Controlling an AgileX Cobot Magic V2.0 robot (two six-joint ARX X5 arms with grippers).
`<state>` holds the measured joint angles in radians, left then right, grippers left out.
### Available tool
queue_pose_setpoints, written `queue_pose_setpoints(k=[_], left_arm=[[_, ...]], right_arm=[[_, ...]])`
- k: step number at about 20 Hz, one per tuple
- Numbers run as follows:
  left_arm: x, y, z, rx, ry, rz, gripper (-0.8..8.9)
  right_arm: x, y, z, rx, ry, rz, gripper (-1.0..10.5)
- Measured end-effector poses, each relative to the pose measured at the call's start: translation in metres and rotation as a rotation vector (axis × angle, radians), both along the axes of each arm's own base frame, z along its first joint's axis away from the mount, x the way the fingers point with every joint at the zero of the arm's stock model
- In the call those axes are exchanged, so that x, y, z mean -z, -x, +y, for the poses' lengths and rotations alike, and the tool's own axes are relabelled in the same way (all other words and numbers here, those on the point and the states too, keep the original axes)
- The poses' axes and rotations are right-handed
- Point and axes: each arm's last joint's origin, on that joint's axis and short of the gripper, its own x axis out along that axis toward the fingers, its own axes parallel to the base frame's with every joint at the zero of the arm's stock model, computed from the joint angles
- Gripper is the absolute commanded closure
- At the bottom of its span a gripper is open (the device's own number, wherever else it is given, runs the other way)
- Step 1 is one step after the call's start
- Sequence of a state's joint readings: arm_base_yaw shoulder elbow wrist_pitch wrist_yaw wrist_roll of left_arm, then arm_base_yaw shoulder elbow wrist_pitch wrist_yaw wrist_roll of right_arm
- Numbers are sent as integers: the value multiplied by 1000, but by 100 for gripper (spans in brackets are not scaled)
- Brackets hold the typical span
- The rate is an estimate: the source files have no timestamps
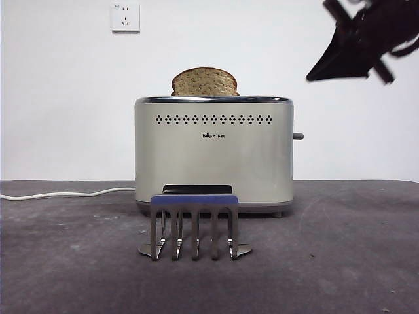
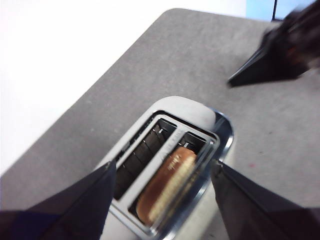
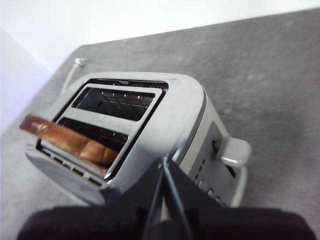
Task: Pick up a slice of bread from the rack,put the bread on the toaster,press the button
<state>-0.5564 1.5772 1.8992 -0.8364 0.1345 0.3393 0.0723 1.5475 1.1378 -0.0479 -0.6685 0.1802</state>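
The slice of bread stands in one slot of the cream toaster, its domed top sticking out. The rack stands empty in front of the toaster. The button sticks out of the toaster's right end. My left gripper is open and empty, high above the bread and out of the front view. My right gripper is shut and empty, above the toaster's end with the button. It shows at the top right in the front view and in the left wrist view.
A white power cord runs left from the toaster over the dark grey table. A wall socket sits on the white wall behind. The toaster's second slot is empty.
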Motion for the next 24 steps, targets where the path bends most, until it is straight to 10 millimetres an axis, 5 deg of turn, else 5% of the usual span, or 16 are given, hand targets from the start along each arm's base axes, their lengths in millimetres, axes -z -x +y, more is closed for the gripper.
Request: queue_pose_setpoints(k=[13,24], left_arm=[[-44,75,44,2,127,2,494],[-44,81,47,6,125,23,494]], right_arm=[[46,-58,2,40,-83,133,959],[88,-76,3,38,-77,213,959]])
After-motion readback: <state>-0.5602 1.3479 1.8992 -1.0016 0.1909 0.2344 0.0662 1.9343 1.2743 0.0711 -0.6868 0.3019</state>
